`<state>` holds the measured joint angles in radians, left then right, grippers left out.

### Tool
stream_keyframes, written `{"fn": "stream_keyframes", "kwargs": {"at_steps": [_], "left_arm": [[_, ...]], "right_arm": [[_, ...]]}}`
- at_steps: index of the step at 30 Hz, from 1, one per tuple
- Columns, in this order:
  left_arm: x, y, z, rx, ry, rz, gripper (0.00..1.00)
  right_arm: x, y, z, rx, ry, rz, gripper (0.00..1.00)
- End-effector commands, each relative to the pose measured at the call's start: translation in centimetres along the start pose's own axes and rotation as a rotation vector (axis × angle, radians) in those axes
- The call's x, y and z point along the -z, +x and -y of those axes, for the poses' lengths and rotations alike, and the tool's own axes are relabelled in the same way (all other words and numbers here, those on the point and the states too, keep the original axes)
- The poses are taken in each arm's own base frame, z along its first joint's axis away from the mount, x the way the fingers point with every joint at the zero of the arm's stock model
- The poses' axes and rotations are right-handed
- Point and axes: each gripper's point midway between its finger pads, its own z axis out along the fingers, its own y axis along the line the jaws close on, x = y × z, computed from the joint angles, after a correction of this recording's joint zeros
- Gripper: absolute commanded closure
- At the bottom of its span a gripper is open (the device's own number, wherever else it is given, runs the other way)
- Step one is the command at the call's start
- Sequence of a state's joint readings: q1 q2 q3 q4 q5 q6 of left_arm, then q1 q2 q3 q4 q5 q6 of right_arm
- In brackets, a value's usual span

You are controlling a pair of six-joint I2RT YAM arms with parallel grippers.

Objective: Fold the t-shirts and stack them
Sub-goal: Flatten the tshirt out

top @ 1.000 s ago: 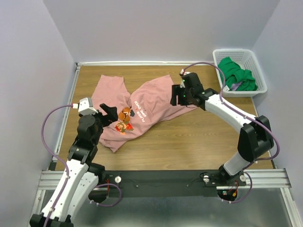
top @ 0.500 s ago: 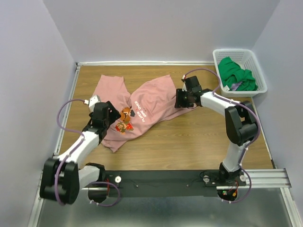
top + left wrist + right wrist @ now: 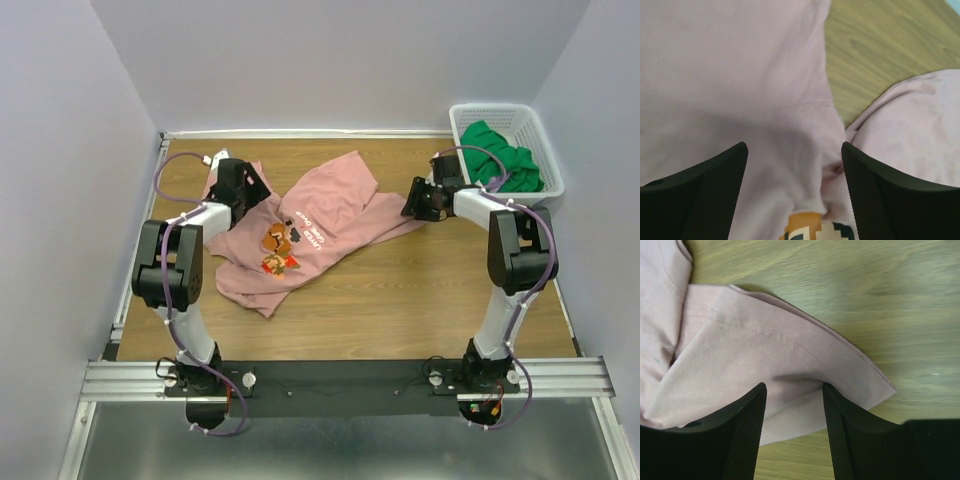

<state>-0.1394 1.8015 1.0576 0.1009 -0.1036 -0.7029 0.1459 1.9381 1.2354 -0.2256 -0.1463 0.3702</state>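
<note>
Both the left pincer (image 3: 794,146) and right pincer (image 3: 793,386) gape over the pink t-shirt (image 3: 330,205), lettering (image 3: 307,228) too small to read.

Cut off, unreadable
My left wrist view crops the print (image 3: 816,228); in the top view the white lettering (image 3: 305,228) is too small to read.

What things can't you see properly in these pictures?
- Top view: the white lettering on the pink t-shirt is too small to read.
- Top view: the green t-shirt is bunched up in the basket, so its front is hidden.
- Left wrist view: the bottom edge cuts off the cartoon print.
</note>
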Motion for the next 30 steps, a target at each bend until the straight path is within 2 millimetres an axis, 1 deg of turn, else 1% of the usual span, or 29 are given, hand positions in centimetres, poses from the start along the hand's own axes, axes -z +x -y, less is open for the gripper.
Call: {"fn": "stream_keyframes", "kwargs": {"at_steps": [1,2,3,4,5,6,7,8,9,10,13,14,15,16,18,19,22,25,27,28,30], "left_arm": [[0.6,-3.9,3.4,-0.033,0.099,0.062,0.13],[2.1,-5.6,4.3,-0.033,0.120,0.105,0.10],[3.0,-6.4,4.4,-0.030,0.114,0.132,0.09],[5.4,-7.4,4.5,-0.025,0.118,0.164,0.09],[6.6,-7.6,4.1,-0.004,0.107,0.177,0.08],[7.7,-7.6,3.2,0.016,0.073,0.191,0.08],[10.0,-7.3,2.3,0.039,0.065,0.211,0.09],[11.0,-5.7,0.1,0.088,-0.017,0.179,0.08],[11.9,-4.7,-1.2,0.114,-0.056,0.168,0.08],[13.7,-2.4,-3.5,0.125,-0.115,0.126,0.09],[15.8,0.8,-6.9,0.200,-0.210,0.090,0.13],[16.8,2.7,-8.3,0.218,-0.231,0.068,0.16],[17.1,3.5,-8.9,0.226,-0.238,0.061,0.18],[17.6,4.9,-10.0,0.241,-0.259,0.045,0.20],[17.9,6.0,-10.7,0.259,-0.279,0.023,0.22],[17.9,7.0,-11.3,0.264,-0.295,-0.004,0.22],[17.6,8.8,-11.8,0.280,-0.315,-0.065,0.25],[17.0,9.3,-12.5,0.262,-0.357,-0.082,0.33],[16.5,9.2,-12.8,0.244,-0.374,-0.078,0.41],[16.0,9.4,-12.9,0.240,-0.385,-0.087,0.44],[15.5,9.7,-13.1,0.236,-0.392,-0.097,0.54]], "right_arm": [[0.5,1.0,1.4,-0.041,0.036,-0.014,0.42],[1.0,0.6,1.2,-0.036,0.028,-0.001,0.41],[2.1,-0.2,0.5,-0.030,0.007,0.026,0.41],[2.7,-0.4,0.0,-0.027,-0.012,0.035,0.39],[3.2,-0.7,-0.3,-0.029,-0.026,0.044,0.38],[4.5,-1.6,-1.0,-0.026,-0.046,0.078,0.37],[4.9,-1.5,-1.2,-0.027,-0.057,0.079,0.35],[5.3,-1.5,-1.4,-0.024,-0.065,0.084,0.34],[5.8,-1.6,-1.6,-0.024,-0.074,0.090,0.33],[6.4,-1.4,-1.9,-0.021,-0.085,0.095,0.32],[7.3,-0.9,-2.2,-0.022,-0.102,0.095,0.30],[7.5,-0.6,-2.4,-0.020,-0.114,0.090,0.30],[7.5,-0.2,-2.4,-0.020,-0.115,0.082,0.30],[7.4,0.3,-2.3,-0.017,-0.112,0.070,0.30],[7.1,0.8,-2.0,-0.019,-0.105,0.059,0.30],[7.1,0.9,-1.8,-0.017,-0.101,0.057,0.30],[7.2,1.3,-1.6,-0.014,-0.093,0.054,0.30],[7.2,1.4,-1.5,-0.015,-0.090,0.054,0.30],[6.9,1.6,-1.4,-0.015,-0.087,0.044,0.30],[6.7,1.7,-1.3,-0.011,-0.088,0.038,0.31],[6.2,1.9,-1.1,-0.015,-0.080,0.028,0.31]]}}
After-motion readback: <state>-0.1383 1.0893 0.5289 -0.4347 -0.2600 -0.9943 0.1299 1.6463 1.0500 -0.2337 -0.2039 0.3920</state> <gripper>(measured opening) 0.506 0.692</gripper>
